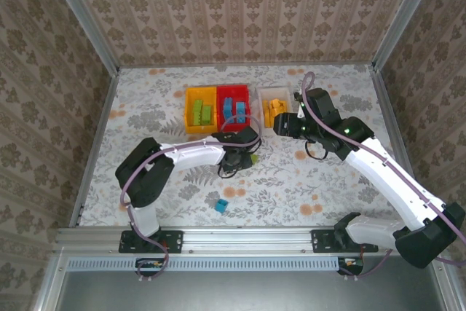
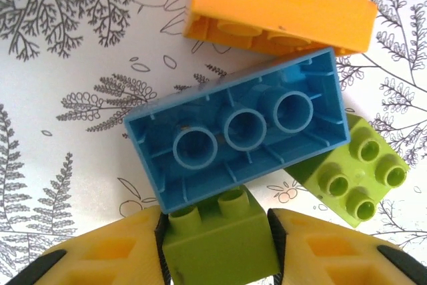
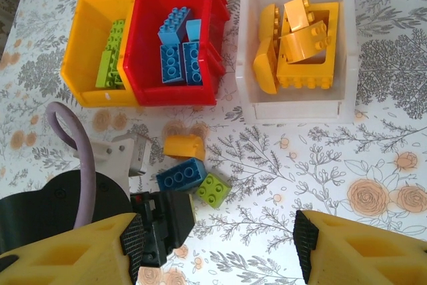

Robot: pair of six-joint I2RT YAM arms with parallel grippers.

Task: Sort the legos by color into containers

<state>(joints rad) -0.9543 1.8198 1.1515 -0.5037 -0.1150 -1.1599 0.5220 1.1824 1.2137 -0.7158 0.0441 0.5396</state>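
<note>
The red bin (image 3: 177, 91) stands in the middle of a row of three on the flowered worktop (image 3: 373, 138) and holds blue bricks (image 3: 175, 55). The yellow bin (image 3: 83, 51) sits against its left side and holds lime green bricks (image 3: 110, 58). The white bin (image 3: 300, 108) stands just off its right side across a narrow gap, with orange pieces (image 3: 300, 51) inside.

Close in front of the red bin's near wall lies a small cluster: an orange brick (image 2: 280, 5), a blue brick (image 2: 240, 135) turned hollow side up just beside it, and a lime four-stud brick (image 2: 350, 171) against the blue one.

The left tool (image 2: 215, 235) is at this cluster. Its yellow fingers (image 2: 113, 251) press on both sides of a small lime brick (image 2: 213, 255), gripping it, and this brick meets the blue one's edge.

The right tool (image 3: 217, 238) hangs nearer than the red bin and to its right, jaws wide apart with nothing between them.

Well away from the red bin, toward the arm bases, one more blue brick (image 1: 217, 203) lies on the worktop.
</note>
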